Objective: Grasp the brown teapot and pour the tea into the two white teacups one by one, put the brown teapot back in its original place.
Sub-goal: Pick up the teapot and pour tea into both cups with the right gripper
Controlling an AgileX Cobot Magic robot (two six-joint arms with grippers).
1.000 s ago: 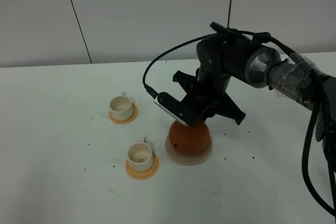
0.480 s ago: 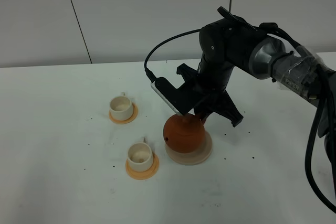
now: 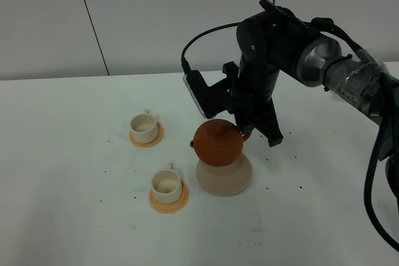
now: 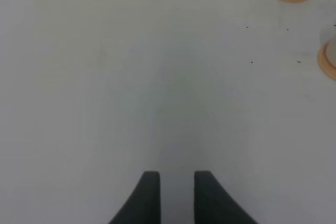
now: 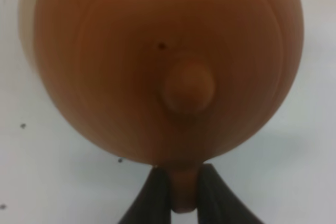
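One arm comes in from the right and bends steeply down over the worktop (image 3: 75, 216), with the right end effector (image 5: 181, 199) clenched on the teapot's (image 3: 217, 143) loop handle. The teapot hangs over the beige saucer (image 3: 232, 182), its spout toward the far cup (image 3: 144, 128) and near cup (image 3: 166, 182). The left end effector (image 4: 171, 192) hovers over the worktop, fingers nearly together; whether fully closed, I cannot tell.
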